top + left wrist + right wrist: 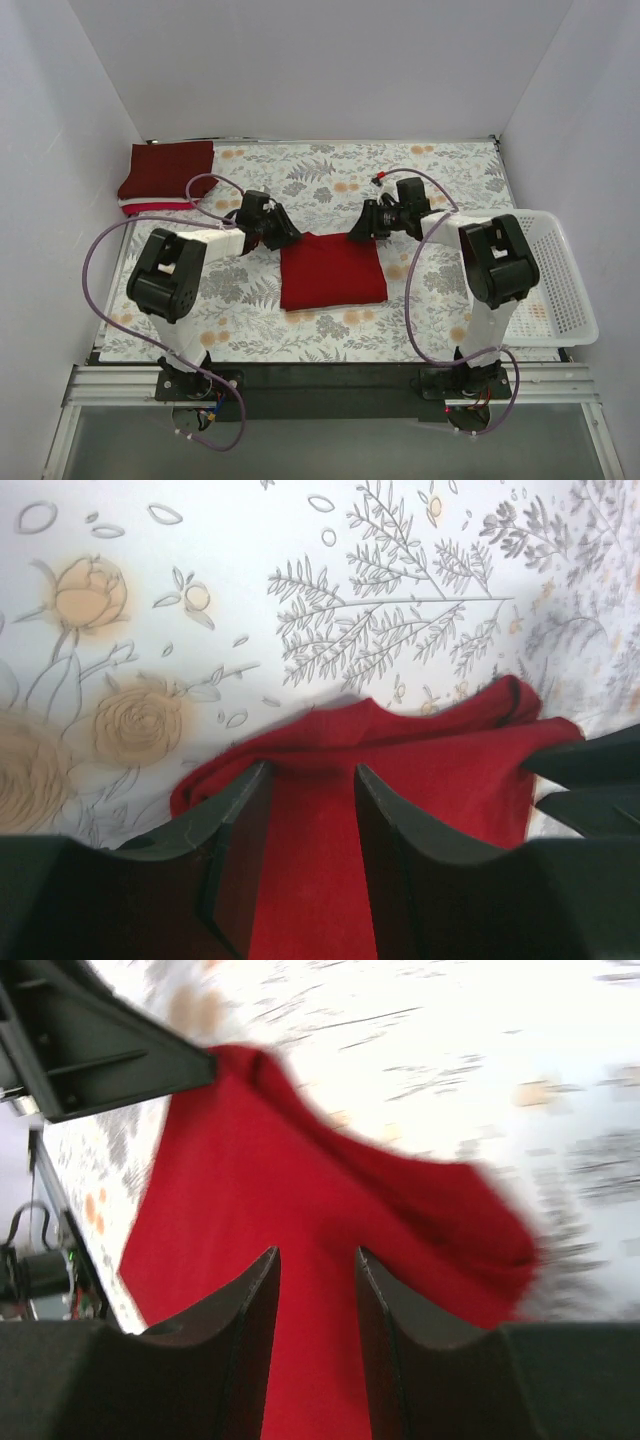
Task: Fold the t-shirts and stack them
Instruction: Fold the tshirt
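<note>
Our left hand (285,233) and right hand (356,235) hover, fingers apart, over the far corners of the folded red shirt (332,273) on the flowered surface (330,180).

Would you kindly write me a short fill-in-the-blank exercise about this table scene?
1. The folded t-shirt between the left gripper and the right gripper is bright ____.
2. The stack in the far left corner has a dark ____ shirt on top.
3. The white basket stands on the ____ arm's side.
Missing words: red; maroon; right.
</note>
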`<state>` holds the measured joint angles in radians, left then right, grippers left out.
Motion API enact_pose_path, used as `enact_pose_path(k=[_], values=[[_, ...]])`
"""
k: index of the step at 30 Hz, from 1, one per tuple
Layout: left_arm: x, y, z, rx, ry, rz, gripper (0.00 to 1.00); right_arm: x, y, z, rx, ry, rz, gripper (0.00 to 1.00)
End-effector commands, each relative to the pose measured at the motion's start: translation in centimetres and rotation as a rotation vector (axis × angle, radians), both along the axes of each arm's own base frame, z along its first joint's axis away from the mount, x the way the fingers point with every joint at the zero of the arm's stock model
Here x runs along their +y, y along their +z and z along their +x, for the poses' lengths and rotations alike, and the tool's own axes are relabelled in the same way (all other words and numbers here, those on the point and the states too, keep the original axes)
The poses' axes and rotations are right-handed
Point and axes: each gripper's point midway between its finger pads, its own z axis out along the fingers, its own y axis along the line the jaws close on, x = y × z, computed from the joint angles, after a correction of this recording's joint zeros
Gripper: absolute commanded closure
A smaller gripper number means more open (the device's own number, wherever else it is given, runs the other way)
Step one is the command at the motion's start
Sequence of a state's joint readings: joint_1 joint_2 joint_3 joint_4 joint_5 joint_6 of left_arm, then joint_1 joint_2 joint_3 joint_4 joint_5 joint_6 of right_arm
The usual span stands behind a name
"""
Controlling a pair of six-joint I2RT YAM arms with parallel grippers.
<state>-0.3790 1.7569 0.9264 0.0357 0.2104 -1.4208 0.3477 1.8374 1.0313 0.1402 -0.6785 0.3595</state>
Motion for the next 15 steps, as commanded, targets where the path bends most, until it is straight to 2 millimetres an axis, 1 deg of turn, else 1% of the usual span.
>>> enact_pose_path(k=[1,2,3,4,5,7,8,9,10,11,12,13,14,15], values=[[0.6,0.5,4.0,-0.054,0.060,-0.016,0.62,-0.8,-0.2,4.0,-0.039,-0.034,0.094,0.58],[0.9,-0.7,4.4,-0.032,0.073,0.002,0.62,-1.8,-0.7,5.0,-0.028,-0.064,0.095,0.58],[1.1,-1.1,4.6,-0.025,0.082,0.005,0.62,-2.2,-1.1,5.7,-0.025,-0.075,0.097,0.59],[1.5,-1.4,4.9,-0.018,0.091,0.004,0.62,-2.5,-2.2,6.1,-0.006,-0.087,0.096,0.59],[1.8,-1.8,4.9,-0.010,0.100,0.009,0.62,-3.3,-2.5,6.7,0.003,-0.108,0.099,0.59],[2.3,-2.0,5.1,-0.003,0.111,0.009,0.62,-3.9,-2.7,7.1,0.027,-0.120,0.116,0.60],[2.4,-1.8,5.2,-0.003,0.114,0.010,0.61,-4.4,-2.3,7.3,0.027,-0.132,0.122,0.60],[2.4,-1.2,5.5,-0.015,0.117,0.011,0.59,-4.6,-2.0,7.2,0.024,-0.139,0.123,0.60],[2.4,-0.2,5.4,-0.018,0.114,0.009,0.58,-4.6,-0.4,7.2,-0.008,-0.141,0.130,0.60],[2.3,0.5,5.5,-0.025,0.114,0.002,0.57,-4.7,-0.1,6.5,-0.005,-0.143,0.132,0.60],[2.1,1.6,5.5,-0.037,0.107,-0.009,0.53,-4.7,0.7,6.0,-0.009,-0.134,0.146,0.60],[2.0,3.2,5.0,-0.050,0.106,-0.019,0.52,-4.6,2.9,5.4,-0.039,-0.128,0.167,0.60],[1.9,4.5,4.8,-0.069,0.103,-0.029,0.52,-4.6,2.7,3.9,-0.017,-0.125,0.173,0.60],[1.8,5.2,4.2,-0.074,0.098,-0.032,0.51,-4.3,3.8,3.1,-0.038,-0.106,0.197,0.59]])
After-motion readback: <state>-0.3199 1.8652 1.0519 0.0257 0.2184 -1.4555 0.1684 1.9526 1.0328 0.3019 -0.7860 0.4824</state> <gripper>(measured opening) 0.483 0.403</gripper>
